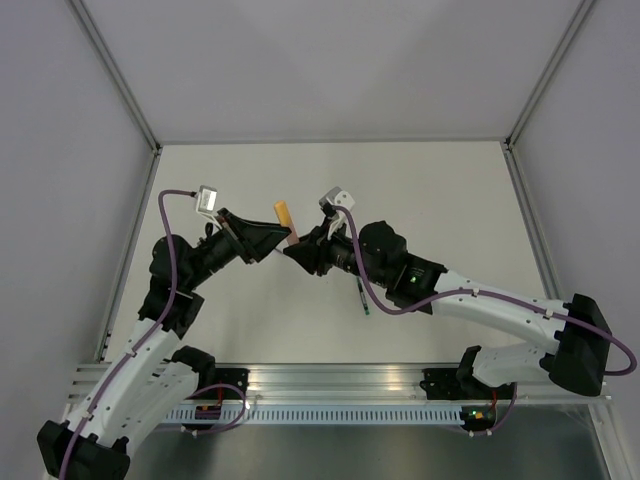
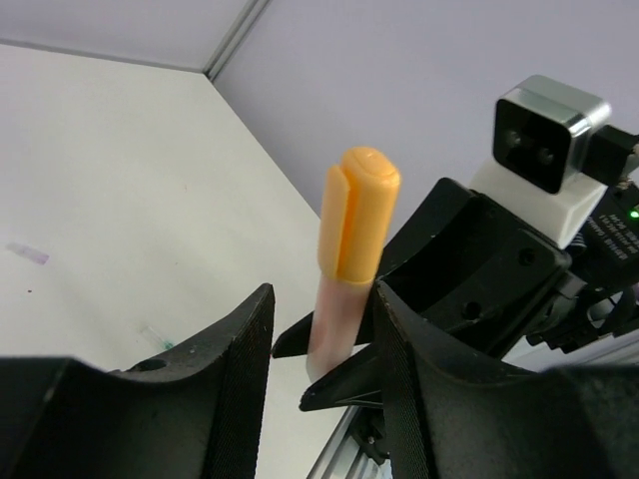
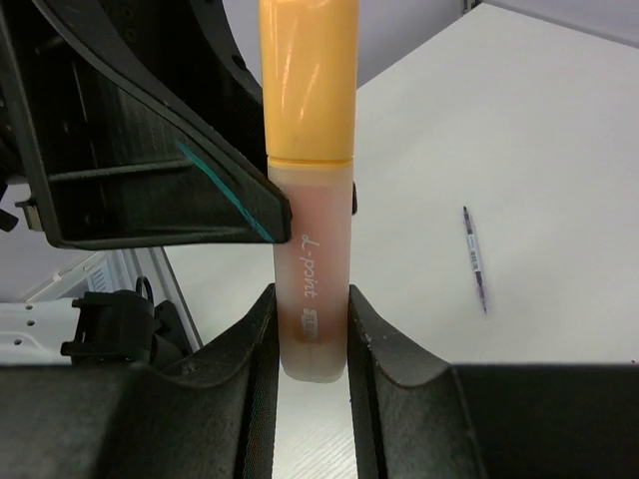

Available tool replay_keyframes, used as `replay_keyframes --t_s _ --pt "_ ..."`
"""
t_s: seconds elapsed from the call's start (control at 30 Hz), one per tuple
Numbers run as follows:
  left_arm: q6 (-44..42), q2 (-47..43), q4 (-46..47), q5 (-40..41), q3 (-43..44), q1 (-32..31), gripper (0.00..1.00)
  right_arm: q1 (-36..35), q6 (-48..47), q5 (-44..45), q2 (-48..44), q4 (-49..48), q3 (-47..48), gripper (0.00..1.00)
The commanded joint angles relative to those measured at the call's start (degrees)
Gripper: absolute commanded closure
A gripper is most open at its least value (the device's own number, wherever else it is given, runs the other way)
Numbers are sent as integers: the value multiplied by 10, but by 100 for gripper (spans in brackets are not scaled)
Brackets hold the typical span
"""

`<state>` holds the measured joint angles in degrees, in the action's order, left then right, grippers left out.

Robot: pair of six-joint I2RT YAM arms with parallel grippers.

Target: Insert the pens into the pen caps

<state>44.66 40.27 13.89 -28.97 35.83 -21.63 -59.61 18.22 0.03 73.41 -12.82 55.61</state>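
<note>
Orange-capped pale pen (image 3: 312,269) near-upright, cap (image 3: 308,80) uppermost, base clamped in right jaws, left jaws apart beside it.

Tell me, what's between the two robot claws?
The pale orange pen, its orange-yellow cap on. The right wrist view shows the right gripper pinching its barrel; the left wrist view shows the left gripper open beside it.

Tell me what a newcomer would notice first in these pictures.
The eye goes first to the pale orange pen, held over the middle of the table, clamped in the right gripper and wearing its orange-yellow cap. The left gripper faces it, its open jaws on either side of the pen. A dark pen lies on the table under the right arm.
</note>
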Motion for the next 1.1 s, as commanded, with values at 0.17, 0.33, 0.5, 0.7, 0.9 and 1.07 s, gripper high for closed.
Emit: replay_keyframes --t_s 0.17,0.33,0.5,0.7,0.9,1.07 --pt "11 16 23 32 -2 -3 52 2 1 2 16 -5 53 100" --pt "14 24 33 24 0 -3 55 1 5 2 30 -11 56 100" --pt "10 23 32 23 -2 -3 66 1 7 5 43 -8 61 100" --pt "8 20 32 27 -15 -3 88 2 11 2 55 -5 65 100" --pt "8 8 36 0 -11 -3 98 1 5 -28 53 8 68 82" --pt "19 -25 94 -56 -35 -3 98 2 -13 -78 30 8 48 65"
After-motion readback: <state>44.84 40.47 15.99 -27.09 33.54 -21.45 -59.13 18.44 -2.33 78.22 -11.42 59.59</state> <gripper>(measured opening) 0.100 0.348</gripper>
